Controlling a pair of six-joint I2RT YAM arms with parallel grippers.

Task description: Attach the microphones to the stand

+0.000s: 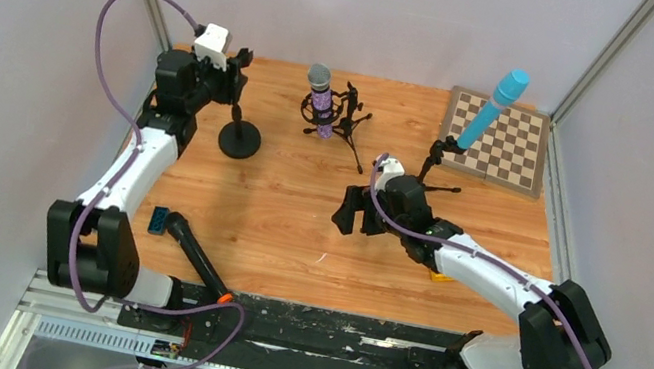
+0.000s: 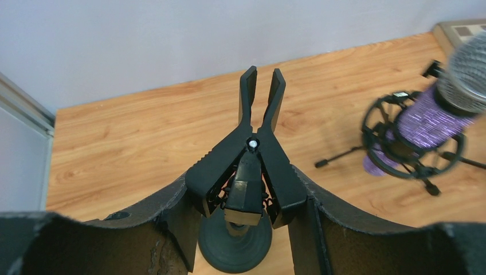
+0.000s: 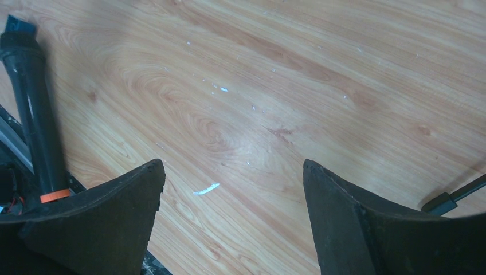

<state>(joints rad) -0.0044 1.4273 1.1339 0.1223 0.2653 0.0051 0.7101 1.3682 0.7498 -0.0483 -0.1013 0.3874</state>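
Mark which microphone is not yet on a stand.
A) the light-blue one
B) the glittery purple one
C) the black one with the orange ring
C: the black microphone lies flat on the table at its near edge, while the purple microphone sits in a ring mount on a tripod and the light-blue microphone stands tilted in its stand's clip.

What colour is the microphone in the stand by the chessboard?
The microphone is light blue; top external view shows it best.
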